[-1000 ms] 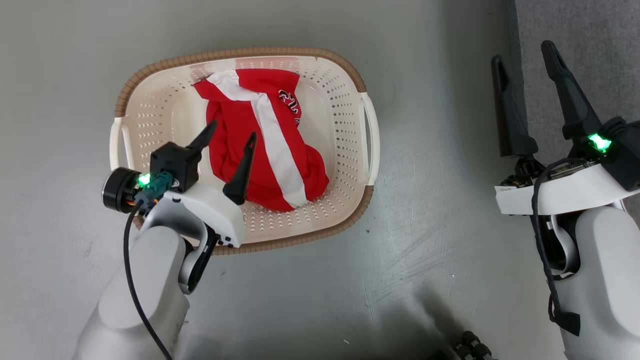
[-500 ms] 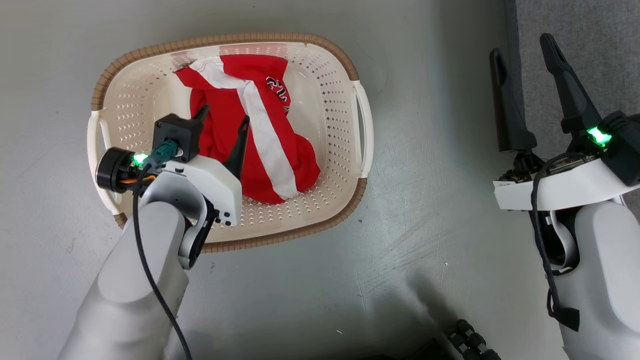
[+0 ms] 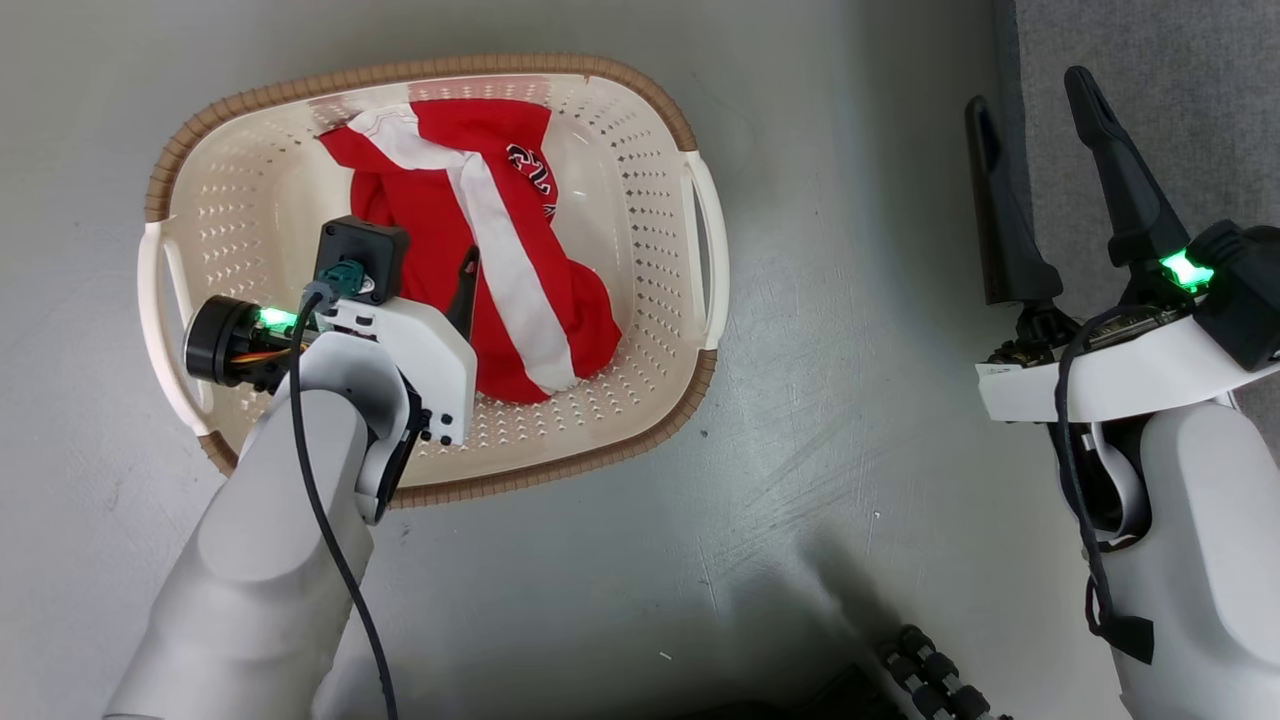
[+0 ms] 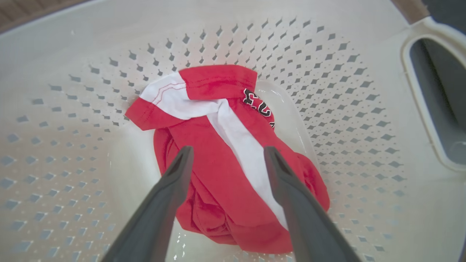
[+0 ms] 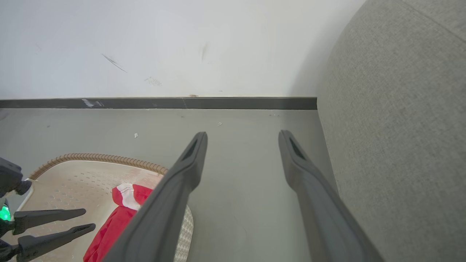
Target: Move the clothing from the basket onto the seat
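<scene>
The clothing (image 3: 510,250), red with a white stripe and dark lettering, lies bunched in the cream basket (image 3: 420,70) on the floor. My left gripper (image 3: 420,252) reaches down inside the basket, open, just above the garment. In the left wrist view its fingers (image 4: 228,150) straddle the red cloth (image 4: 214,80) with nothing gripped; whether the tips touch it I cannot tell. My right gripper (image 3: 1030,95) hangs open and empty beside the grey seat (image 3: 1150,60). The right wrist view shows that gripper (image 5: 244,134) over bare floor, with the seat (image 5: 400,127) to its right.
The basket has white side handles (image 3: 705,250) and a brown rim (image 5: 94,157). A wall with a dark skirting board (image 5: 236,103) runs behind it. Grey floor separates basket and seat. A dark ribbed part (image 3: 930,665) shows at the bottom edge.
My left gripper has dropped deeper into the basket, closer to the red clothing. The head camera has shifted, sliding the basket left in the picture. The right arm has held still.
</scene>
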You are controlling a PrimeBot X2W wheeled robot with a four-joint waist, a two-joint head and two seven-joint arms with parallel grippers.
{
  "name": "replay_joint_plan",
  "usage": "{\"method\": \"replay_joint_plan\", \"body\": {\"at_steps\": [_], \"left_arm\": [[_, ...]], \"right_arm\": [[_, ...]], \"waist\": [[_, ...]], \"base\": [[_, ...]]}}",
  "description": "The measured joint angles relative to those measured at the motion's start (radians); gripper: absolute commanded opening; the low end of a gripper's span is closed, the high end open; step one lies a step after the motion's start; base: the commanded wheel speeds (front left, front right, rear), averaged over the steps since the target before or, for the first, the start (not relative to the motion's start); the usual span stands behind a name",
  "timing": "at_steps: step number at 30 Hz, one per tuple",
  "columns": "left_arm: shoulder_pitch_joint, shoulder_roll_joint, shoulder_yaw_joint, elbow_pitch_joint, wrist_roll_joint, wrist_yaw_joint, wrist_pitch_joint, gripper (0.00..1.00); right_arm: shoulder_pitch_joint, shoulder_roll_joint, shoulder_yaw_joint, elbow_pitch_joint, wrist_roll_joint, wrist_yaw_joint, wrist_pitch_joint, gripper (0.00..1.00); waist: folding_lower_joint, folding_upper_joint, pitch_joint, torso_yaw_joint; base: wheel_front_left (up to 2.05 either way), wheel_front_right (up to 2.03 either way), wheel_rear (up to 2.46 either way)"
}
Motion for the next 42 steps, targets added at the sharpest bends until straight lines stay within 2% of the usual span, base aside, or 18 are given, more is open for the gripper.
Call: {"method": "replay_joint_plan", "body": {"at_steps": [14, 42], "left_arm": [[-0.041, -0.006, 0.024, 0.063, -0.019, 0.021, 0.028, 1.0], [-0.09, -0.011, 0.043, 0.174, -0.064, 0.017, 0.009, 1.0]], "right_arm": [[0.0, 0.0, 0.011, -0.001, 0.015, 0.0, 0.0, 1.0], [0.001, 0.0, 0.018, -0.013, 0.014, 0.0, 0.0, 1.0]], "waist": [[0.0, 0.0, 0.024, -0.031], [0.0, 0.0, 0.067, -0.054]], "base": [[0.0, 0.0, 0.0], [0.0, 0.0, 0.0]]}}
